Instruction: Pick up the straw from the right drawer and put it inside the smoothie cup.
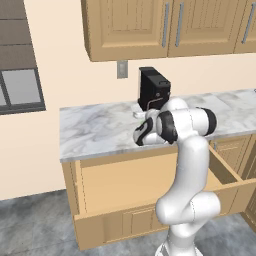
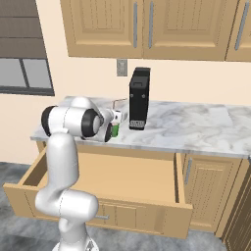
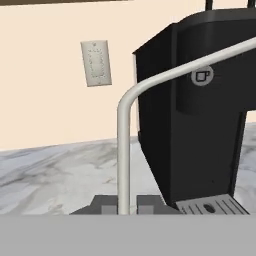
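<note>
In the hand view my gripper (image 3: 122,205) is shut on the straw (image 3: 122,150), a thin pale tube that rises from between the fingertips (image 3: 105,204) and bends off to the upper right. The right base view shows the gripper (image 2: 119,116) over the counter's front left part, beside the black machine. The green smoothie cup (image 2: 114,131) stands just under the hand, partly hidden by it. The wide light-wood right drawer (image 2: 127,179) is pulled open below the counter, its flat bottom (image 1: 125,185) bare.
The black coffee machine (image 3: 200,125) stands close ahead and to the right of the straw, against the wall (image 2: 139,98). A wall outlet (image 3: 96,62) sits to its left. The marble counter (image 1: 95,130) stretches left and right. Upper cabinets (image 1: 165,25) hang overhead.
</note>
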